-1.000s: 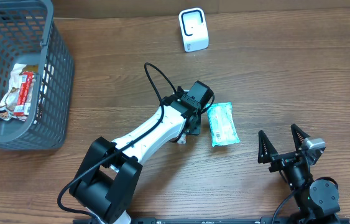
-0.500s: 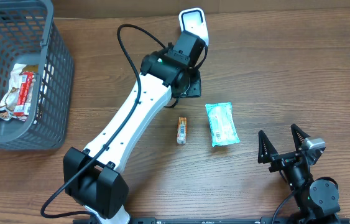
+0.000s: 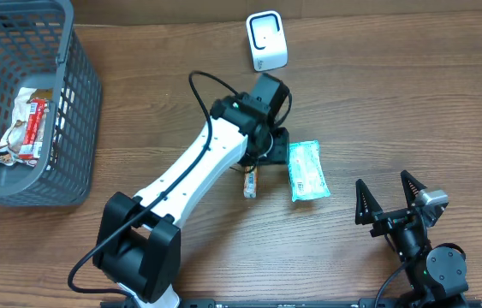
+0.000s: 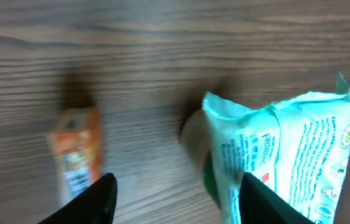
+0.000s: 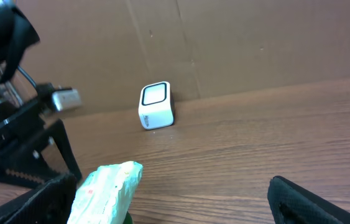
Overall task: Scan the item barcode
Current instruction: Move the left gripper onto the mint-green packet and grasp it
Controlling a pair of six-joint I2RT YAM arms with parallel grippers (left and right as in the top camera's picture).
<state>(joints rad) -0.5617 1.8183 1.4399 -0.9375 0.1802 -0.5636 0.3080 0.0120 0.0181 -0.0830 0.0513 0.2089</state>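
A small orange packet lies on the wooden table, with a teal wipes pack just to its right. My left gripper hovers right behind them, open. In the left wrist view the orange packet is by the left finger and the teal pack by the right one. Bare wood and the teal pack's left edge show between the fingers of that gripper. The white scanner stands at the table's far edge. My right gripper rests open at the front right, holding nothing.
A grey basket at the far left holds a snack wrapper. From the right wrist view, the teal pack lies ahead on the left, the scanner stands against a cardboard wall, and the left arm fills the left side.
The left arm swung up to the scanner and has come back down beside the orange packet and teal pack. Its jaws narrowed slightly. The right arm has not moved.
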